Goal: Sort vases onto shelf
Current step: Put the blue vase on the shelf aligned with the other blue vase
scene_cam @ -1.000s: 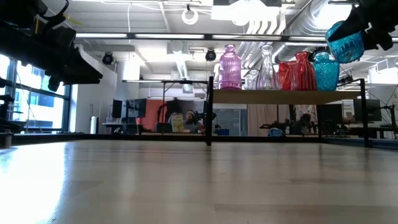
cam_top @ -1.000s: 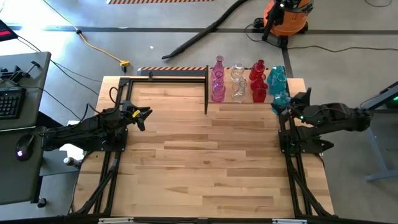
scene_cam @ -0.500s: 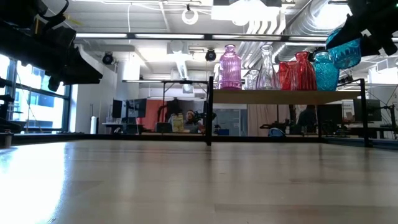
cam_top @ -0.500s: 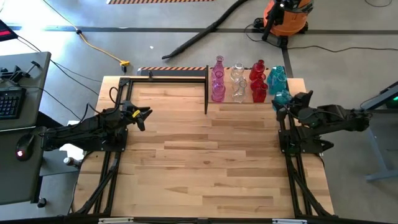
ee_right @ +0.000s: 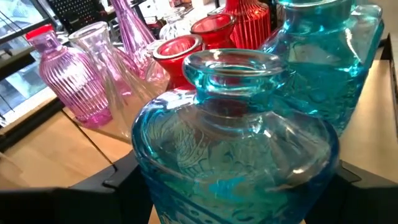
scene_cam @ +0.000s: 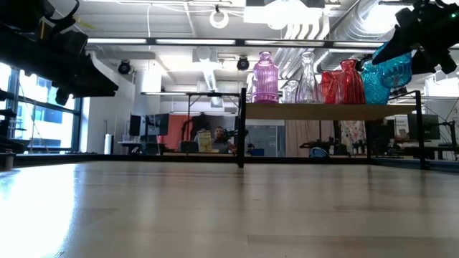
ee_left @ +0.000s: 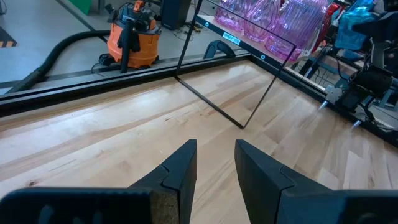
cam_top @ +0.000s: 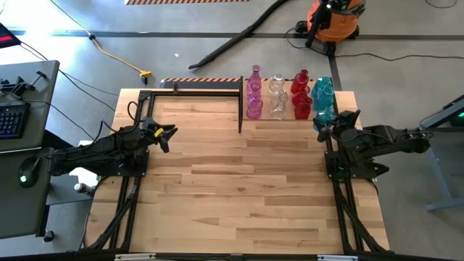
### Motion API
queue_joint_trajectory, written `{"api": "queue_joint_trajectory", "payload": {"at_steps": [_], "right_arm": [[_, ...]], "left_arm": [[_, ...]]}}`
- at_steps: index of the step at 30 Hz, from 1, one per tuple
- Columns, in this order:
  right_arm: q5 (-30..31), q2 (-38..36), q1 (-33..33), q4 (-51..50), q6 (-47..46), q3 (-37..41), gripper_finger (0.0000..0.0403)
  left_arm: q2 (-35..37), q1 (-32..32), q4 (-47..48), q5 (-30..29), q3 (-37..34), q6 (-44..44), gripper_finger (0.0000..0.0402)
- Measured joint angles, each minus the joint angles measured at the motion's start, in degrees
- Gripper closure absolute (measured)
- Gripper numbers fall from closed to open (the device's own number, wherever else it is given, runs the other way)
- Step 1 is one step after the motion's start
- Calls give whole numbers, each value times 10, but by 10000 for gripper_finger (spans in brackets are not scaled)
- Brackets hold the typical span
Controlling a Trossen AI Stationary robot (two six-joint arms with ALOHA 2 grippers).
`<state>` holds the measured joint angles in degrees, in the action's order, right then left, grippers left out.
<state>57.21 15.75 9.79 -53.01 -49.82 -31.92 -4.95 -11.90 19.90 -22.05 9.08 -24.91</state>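
Light-wood table (cam_top: 239,181), with the shelf (cam_top: 286,116) at its far right corner carrying pink, clear, red and teal vases. My right gripper (cam_top: 328,125) clasps a squat teal vase (ee_right: 233,155) just above the shelf's right end, beside another teal vase (ee_right: 329,68). My left gripper (ee_left: 214,168) hovers at the table's left edge, fingers parted and empty.

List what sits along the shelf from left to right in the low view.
Pink vase → clear vase → red vases → teal vase held by the right gripper at the right end of the shelf.
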Motion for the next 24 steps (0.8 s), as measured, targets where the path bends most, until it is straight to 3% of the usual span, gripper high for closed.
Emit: {"api": "queue_joint_trajectory", "payload": {"at_steps": [8,24], "right_arm": [[22,16,0,-11,2,0,121],[89,110,-1,-48,-97,0,121]], "left_arm": [[0,0,0,0,0,0,300],[0,0,0,0,0,0,300]]}}
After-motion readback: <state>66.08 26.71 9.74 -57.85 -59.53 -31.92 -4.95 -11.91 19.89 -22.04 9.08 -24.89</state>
